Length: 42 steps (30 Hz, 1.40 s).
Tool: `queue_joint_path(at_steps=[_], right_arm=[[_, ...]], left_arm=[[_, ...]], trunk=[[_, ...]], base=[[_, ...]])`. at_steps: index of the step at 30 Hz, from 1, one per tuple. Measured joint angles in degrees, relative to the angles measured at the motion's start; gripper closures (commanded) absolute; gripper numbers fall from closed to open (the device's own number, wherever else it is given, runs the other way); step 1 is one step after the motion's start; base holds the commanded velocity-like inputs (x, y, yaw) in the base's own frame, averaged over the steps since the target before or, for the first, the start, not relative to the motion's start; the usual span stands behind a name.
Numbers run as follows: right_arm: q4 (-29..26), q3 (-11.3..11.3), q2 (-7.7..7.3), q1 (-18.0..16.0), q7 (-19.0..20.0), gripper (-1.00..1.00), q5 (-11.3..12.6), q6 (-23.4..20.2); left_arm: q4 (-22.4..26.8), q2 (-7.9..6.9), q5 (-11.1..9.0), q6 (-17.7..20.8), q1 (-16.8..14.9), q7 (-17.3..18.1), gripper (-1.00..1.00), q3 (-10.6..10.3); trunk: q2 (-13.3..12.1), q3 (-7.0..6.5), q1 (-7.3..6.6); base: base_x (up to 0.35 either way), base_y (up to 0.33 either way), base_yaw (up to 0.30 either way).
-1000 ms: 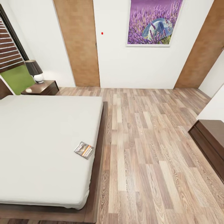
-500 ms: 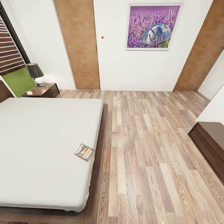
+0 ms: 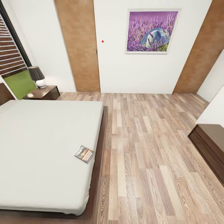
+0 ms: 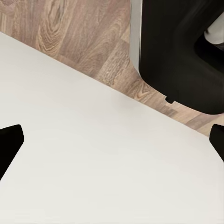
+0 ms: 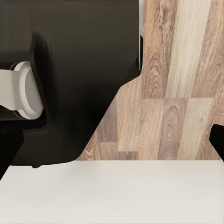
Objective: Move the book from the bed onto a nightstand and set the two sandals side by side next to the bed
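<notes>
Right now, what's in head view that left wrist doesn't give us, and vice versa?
Head view: the book lying near the edge of the bed, the nightstand with a lamp, the lavender picture, two wooden doors.
Left wrist view: the left gripper, fingertips wide apart, and a black part of the robot.
Both: white surface, wood-plank floor.

left tool (image 4: 112, 140) fingers spread, right tool (image 5: 112, 144) likewise

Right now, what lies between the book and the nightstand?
In the head view, only bare white mattress of the bed stretches from the book to the nightstand.
</notes>
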<state>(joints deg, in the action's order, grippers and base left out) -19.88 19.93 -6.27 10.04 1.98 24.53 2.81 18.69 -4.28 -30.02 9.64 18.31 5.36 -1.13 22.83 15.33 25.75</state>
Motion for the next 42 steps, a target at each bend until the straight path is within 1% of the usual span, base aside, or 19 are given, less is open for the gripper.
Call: queue_joint_path(at_steps=[42], right_arm=[[-0.03,0.0,-0.04,0.01,0.0,-1.0,0.0,0.02]], left_arm=[[0.0,0.0,0.0,0.0,0.0,0.0,-1.0,0.01]], trunk=[[0.0,-3.93,0.0]], base=[[0.0,0.0,0.0]])
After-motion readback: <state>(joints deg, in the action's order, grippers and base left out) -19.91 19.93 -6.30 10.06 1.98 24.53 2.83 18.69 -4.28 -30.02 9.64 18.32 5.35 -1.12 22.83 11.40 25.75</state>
